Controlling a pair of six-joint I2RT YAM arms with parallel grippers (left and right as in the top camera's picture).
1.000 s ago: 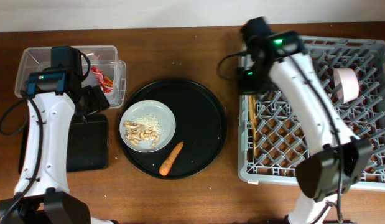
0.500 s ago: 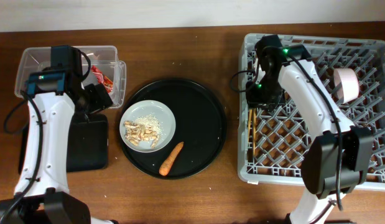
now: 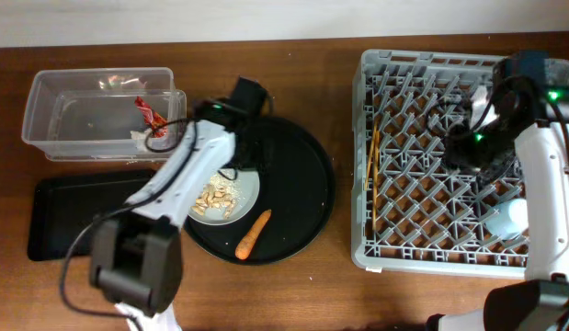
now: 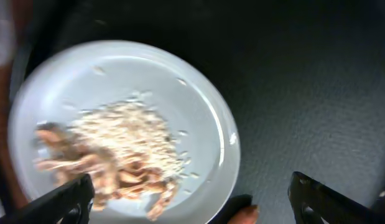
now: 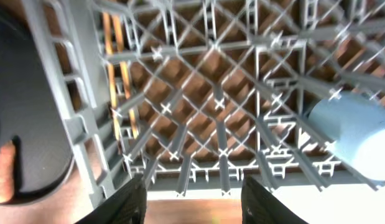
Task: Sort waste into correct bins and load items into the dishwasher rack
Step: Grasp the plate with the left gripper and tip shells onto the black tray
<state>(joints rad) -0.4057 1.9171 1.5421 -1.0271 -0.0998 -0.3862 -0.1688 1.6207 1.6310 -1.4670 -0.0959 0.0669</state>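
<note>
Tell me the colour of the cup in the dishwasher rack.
Light blue; the cup shows best in the right wrist view.

This looks like a robot test bench set up with kitchen clean-up things: a bare brown wooden tabletop (image 3: 293, 74) against a plain pale wall (image 3: 174, 18), with two white robot arms (image 3: 187, 170) reaching over it. Below the right claw (image 5: 193, 199) a grey dishwasher rack (image 5: 215, 102) sits straight on the wood. Below the left claw (image 4: 192, 199) is a plate (image 4: 198, 106) of food scraps (image 4: 124, 137) on a round black tray (image 4: 304, 81), and off to that claw's left stand a clear plastic box (image 3: 73, 124) and a flat black tray (image 3: 73, 216).
</note>
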